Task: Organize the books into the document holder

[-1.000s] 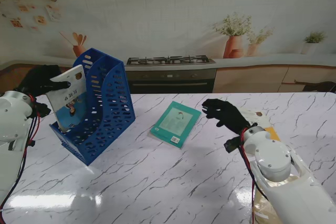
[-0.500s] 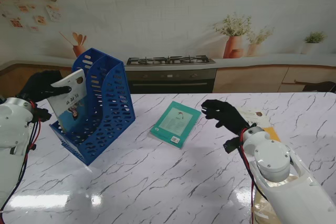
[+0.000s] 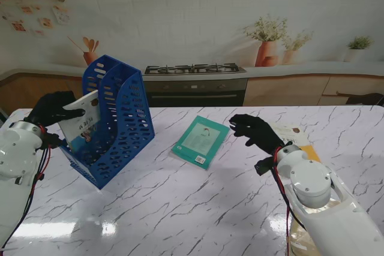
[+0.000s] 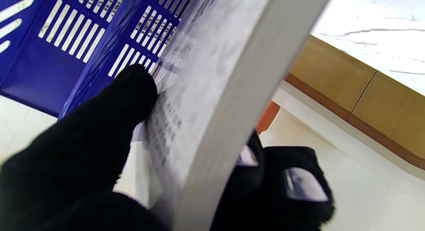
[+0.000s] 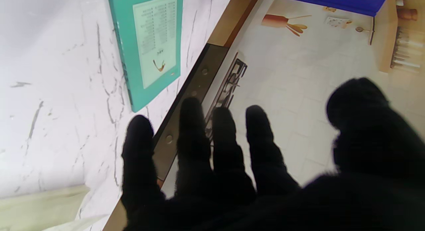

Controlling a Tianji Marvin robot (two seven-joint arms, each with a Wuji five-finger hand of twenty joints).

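white book | pinched between left fingers | at holder mouth

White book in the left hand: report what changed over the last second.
The left hand lowered and tilted the white book deeper into the blue perforated plastic document holder, still gripping it. The teal book and open right hand stayed put.

Kitchen — gas stove, oven, wooden cabinets, marble countertop

Marble table, stove, potted plants along the counter.
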